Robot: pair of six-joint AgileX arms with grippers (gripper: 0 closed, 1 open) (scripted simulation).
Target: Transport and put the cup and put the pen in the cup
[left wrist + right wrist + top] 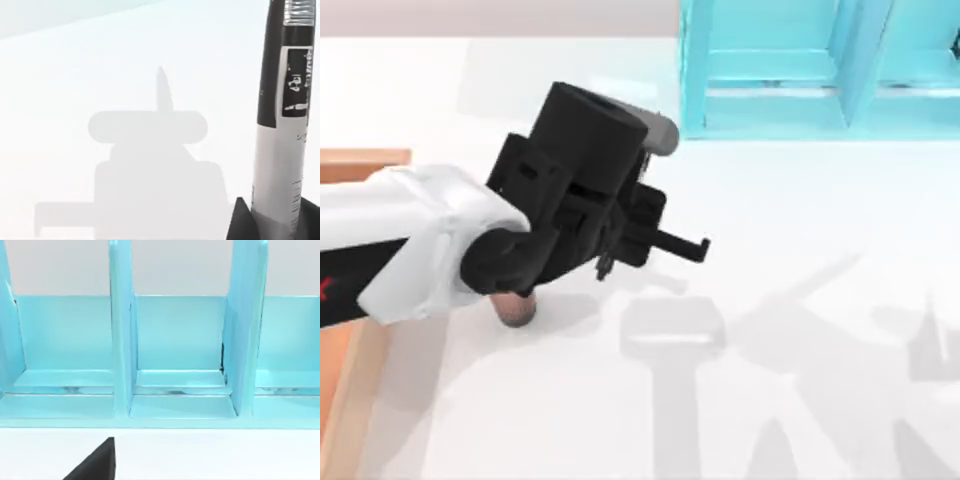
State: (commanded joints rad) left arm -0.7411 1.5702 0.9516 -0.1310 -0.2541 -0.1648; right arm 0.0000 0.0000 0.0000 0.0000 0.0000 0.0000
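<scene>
My left gripper (275,226) is shut on the pen (282,125), a black marker with a grey-white label band. The pen stands upright out of the dark fingers (240,220), above the bare white table. From above, the left gripper (620,225) hangs over the table's middle left. The cup (517,310) is a small reddish-brown cylinder standing on the table. It is mostly hidden under the left arm, to the lower left of the gripper. A dark part of my right gripper (95,465) faces the rack.
A turquoise rack (790,70) with upright dividers stands at the table's back right, and the right wrist view faces its compartments (175,340). An orange-brown board (350,380) lies along the left edge. Arm shadows fall across the white table's front.
</scene>
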